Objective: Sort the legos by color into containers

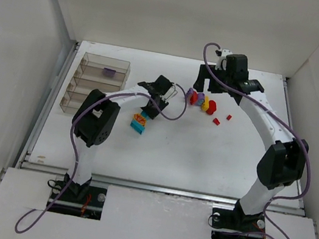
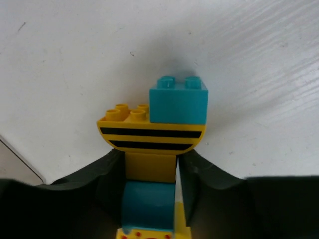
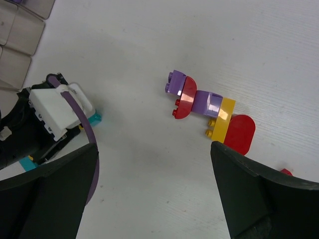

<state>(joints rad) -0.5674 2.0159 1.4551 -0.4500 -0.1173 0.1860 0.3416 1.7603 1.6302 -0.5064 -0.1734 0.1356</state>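
as the left gripper (image 2: 149, 164) clamps the yellow-and-cyan cluster (image 2: 152, 132), on the table right of the tray (image 1: 95, 65), a square, firm hold looks key, the right gripper (image 3: 154, 149) hanging wide open.

White links (image 1: 265, 116), black joints (image 1: 98, 122), purple cables (image 3: 75, 107), black right gripper (image 3: 154, 149).

This looks like a robotics lab test cell. A bare white table (image 1: 171, 159) is boxed in by plain white panels (image 1: 178, 11) along the left, right and top of the overhead view. A left arm (image 1: 94, 123) and a right arm (image 1: 264, 119), white and black, are bolted at the bottom edge, and purple cable (image 3: 83, 121) trails along them. A metal rail (image 1: 160, 188) crosses the near side. On the table lie legos (image 1: 203, 100) and a clear divided tray (image 1: 89, 64).
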